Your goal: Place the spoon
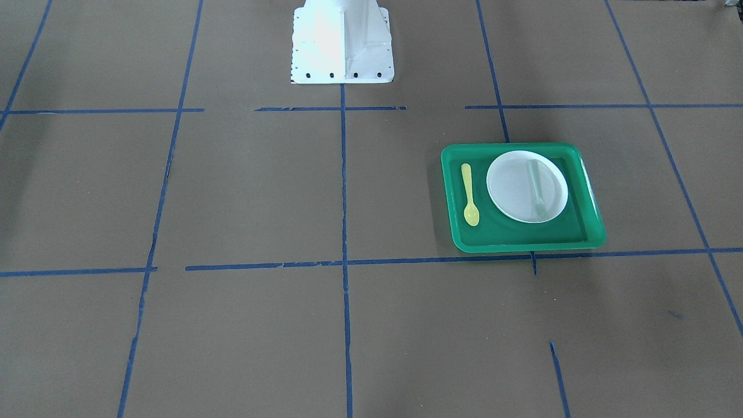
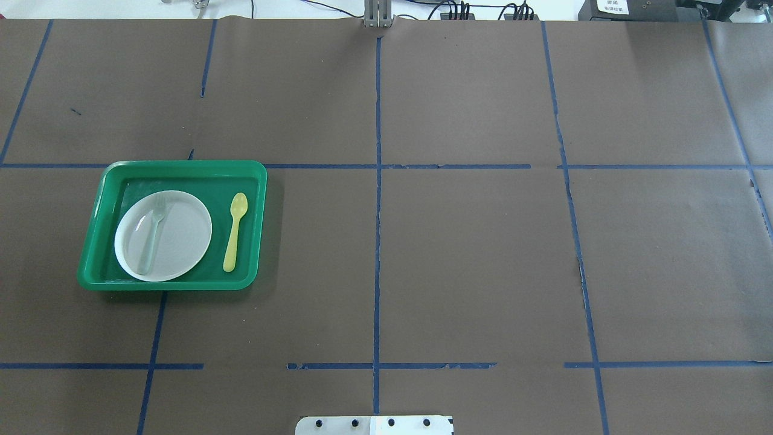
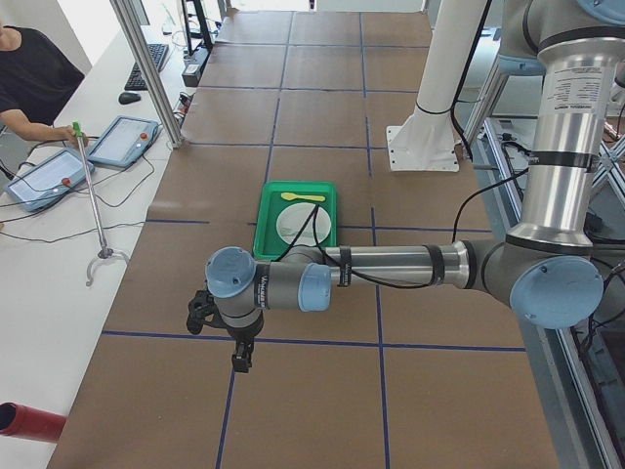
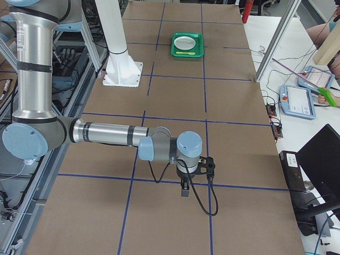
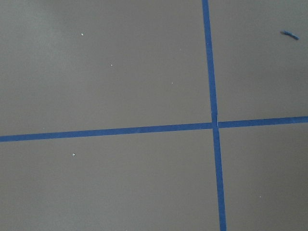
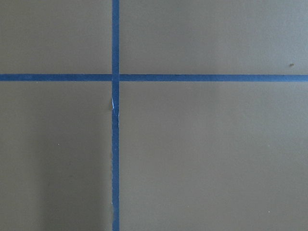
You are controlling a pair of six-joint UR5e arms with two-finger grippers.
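the spoon (image 2: 235, 231) is small, thin plastic, so we judge it very light and fairly stiff. it is smooth enough to skid or flip if pressed from one side. it should not break easily, though a hard squeeze could bend the flat handle. we would take it across the handle, near the middle, where the sides are straight and narrow. the rounded bowl would likely slip out of the pinch. since it lies flat, the fingertips would have to come down almost to the floor under it.

it lies on the floor of the green tray (image 2: 181, 164), in the strip between the white plate (image 2: 181, 232) and the tray wall nearer the middle of the bench (image 2: 471, 254). it is just beside the plate and seems not to touch it. its bowl points away from the robot. a grey-green fork (image 2: 151, 232) rests on the plate and is not our concern.

the tray stands in the robot's left half. the left tool (image 3: 239, 360) hangs low over bare bench near that end, well apart from the tray, and its wrist camera shows only brown surface and blue tape lines (image 5: 211, 125). the right tool (image 4: 184, 190) hangs at the opposite end, much farther off. each tool shows only in a side view, so we cannot tell whether either is released or clenched. nothing is seen in them.
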